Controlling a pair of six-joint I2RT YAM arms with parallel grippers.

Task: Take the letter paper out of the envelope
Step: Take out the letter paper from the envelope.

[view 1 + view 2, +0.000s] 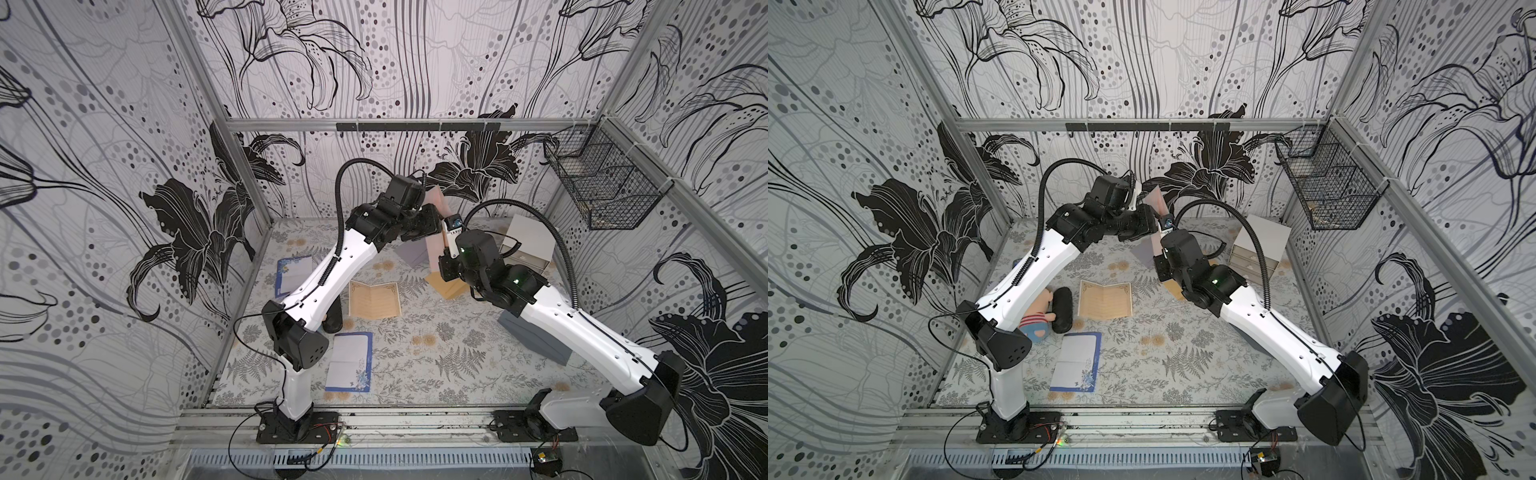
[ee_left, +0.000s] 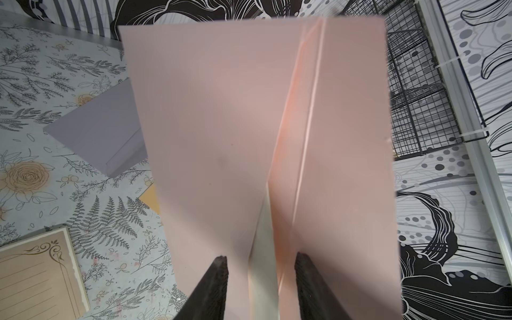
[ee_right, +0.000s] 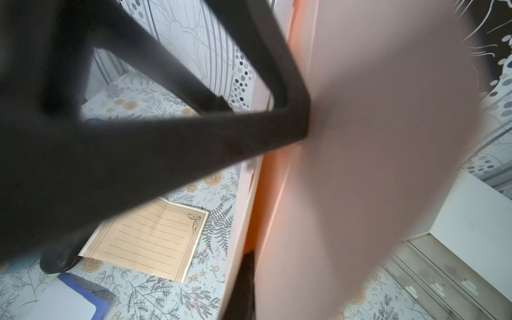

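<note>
Envelope (image 2: 207, 124): pink, held in the air above the back centre of the table (image 1: 415, 365).
Envelope contents: a pale cream sliver, the letter paper (image 2: 262, 266), shows between the pink panels; it sits inside the envelope, not yet drawn out.
Left gripper (image 2: 261, 257): fingers stand apart at a moderate gap, the cream sliver between them.
Right gripper (image 3: 252, 254): clamped on the envelope's edge; 1 finger shows, the other is hidden behind the pink panel.
Wire basket (image 1: 615, 208): hangs at the right side, off the table; something brownish lies on its floor, too indistinct to name.
Drawer unit (image 1: 532, 237): white, back right of the table; every visible drawer is closed, contents hidden.
Lilac envelope (image 2: 94, 130): flat on the table; contents cannot be told.
Tan envelope (image 1: 436, 284): flat beneath the right gripper; contents cannot be told.
Loose sheets: 1 tan lined sheet (image 1: 374, 298) and 2 blue-bordered sheets (image 1: 349, 361) lie open on the table, outside any envelope.
</note>
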